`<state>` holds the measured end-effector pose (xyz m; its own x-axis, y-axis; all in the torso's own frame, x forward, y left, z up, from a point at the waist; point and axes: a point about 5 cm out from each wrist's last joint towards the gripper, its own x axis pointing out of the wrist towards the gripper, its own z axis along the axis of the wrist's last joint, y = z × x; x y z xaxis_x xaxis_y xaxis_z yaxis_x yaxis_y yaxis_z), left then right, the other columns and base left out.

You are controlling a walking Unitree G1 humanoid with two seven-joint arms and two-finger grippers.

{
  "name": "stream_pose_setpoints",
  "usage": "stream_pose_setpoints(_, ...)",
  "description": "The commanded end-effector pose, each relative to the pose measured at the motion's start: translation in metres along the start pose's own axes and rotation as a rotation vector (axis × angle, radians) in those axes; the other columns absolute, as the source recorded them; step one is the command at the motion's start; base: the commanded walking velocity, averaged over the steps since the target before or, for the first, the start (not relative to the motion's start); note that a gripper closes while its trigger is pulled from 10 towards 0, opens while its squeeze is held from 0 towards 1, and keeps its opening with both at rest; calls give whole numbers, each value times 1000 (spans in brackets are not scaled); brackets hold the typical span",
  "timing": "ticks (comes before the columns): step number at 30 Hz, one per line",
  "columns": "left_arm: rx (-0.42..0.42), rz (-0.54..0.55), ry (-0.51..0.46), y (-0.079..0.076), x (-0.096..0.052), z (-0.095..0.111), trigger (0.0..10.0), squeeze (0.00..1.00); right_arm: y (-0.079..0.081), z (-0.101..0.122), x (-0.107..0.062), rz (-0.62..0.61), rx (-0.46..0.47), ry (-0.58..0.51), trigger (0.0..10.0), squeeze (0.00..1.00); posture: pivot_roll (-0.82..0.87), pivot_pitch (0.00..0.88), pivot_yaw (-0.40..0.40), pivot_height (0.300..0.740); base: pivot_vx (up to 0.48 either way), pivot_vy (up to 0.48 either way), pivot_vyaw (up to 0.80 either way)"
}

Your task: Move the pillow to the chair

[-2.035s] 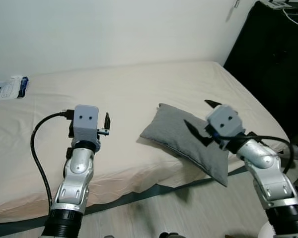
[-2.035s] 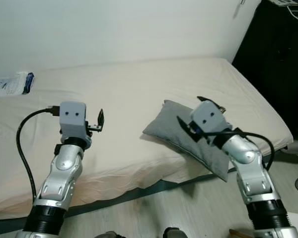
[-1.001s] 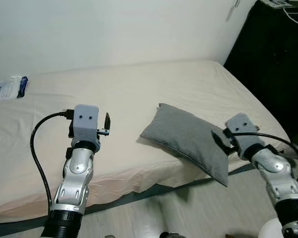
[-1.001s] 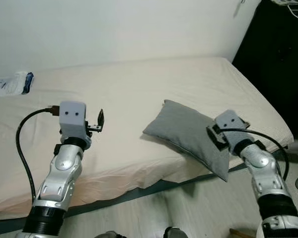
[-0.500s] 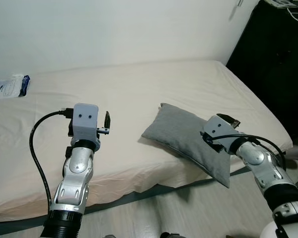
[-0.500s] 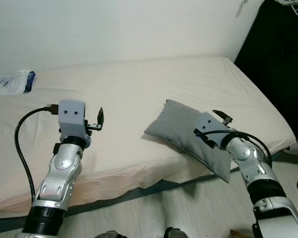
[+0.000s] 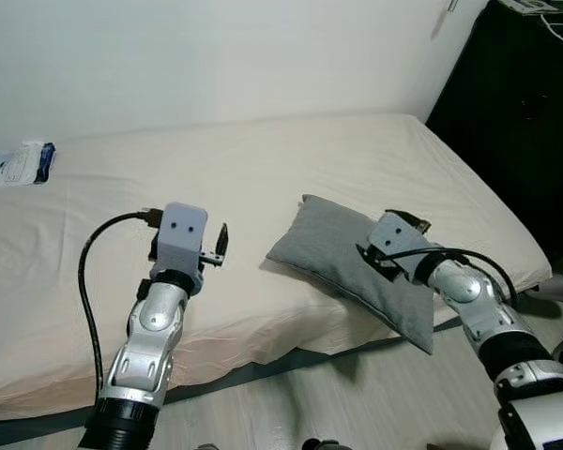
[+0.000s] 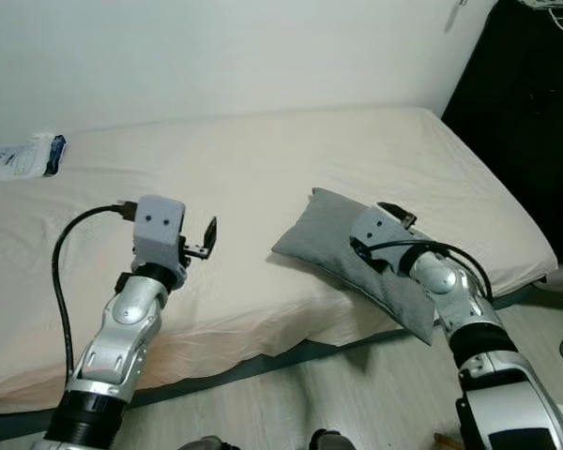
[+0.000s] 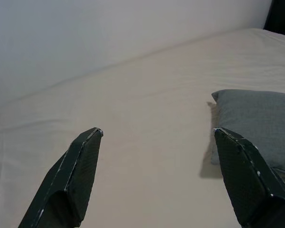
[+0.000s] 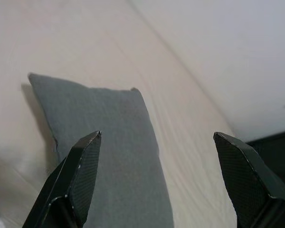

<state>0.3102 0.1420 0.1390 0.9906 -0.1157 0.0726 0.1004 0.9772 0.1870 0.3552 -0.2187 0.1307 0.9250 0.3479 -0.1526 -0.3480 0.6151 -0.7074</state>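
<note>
The grey pillow (image 7: 357,267) lies on the bed (image 7: 263,178) near its front right corner, set at a slant, with one lower corner hanging past the mattress edge over the pale wood floor (image 7: 375,394). The right pincer (image 10: 156,180) is directly above the pillow's right half, its wrist block low over the fabric; in the right wrist view its two black fingers (image 10: 78,175) stand wide apart with the pillow spread below and between them, and whether they touch the cloth cannot be told. The left pincer (image 9: 161,180) hangs over bare sheet, well to the left of the pillow, its fingers (image 9: 76,175) likewise spread wide and gripping nothing; from it the pillow's near corner shows just inside its right-hand finger. Between the two pincers is an open stretch of cream sheet, and beyond them the bed runs clear back to the white wall (image 7: 216,56). To the right of the right pincer the mattress ends at a rounded corner, beside a tall black cabinet (image 7: 516,122) that stands close to the bed's right side, leaving a narrow strip of floor there. Far off behind the left pincer, at the bed's back left edge, lies a white and blue packet (image 7: 17,164). The pillow is a flat, plain grey rectangle of woven cloth with a seamed edge, lightly creased.
</note>
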Motion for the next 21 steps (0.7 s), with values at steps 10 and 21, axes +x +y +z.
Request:
stream_pose_setpoints(10, -20, 15, 25, 2, -4, -7, 10000, 0, 15, -8, 2, 81, -116, 57, 10000, 0, 25, 111, -36, 740, 0, 0, 0)
stream_pose_setpoints(21, -25, 40, 20, 7, -11, -11, 10000, 0, 23, -10, 4, 91, -129, 67, 10000, 0, 25, 87, -30, 740, 0, 0, 0)
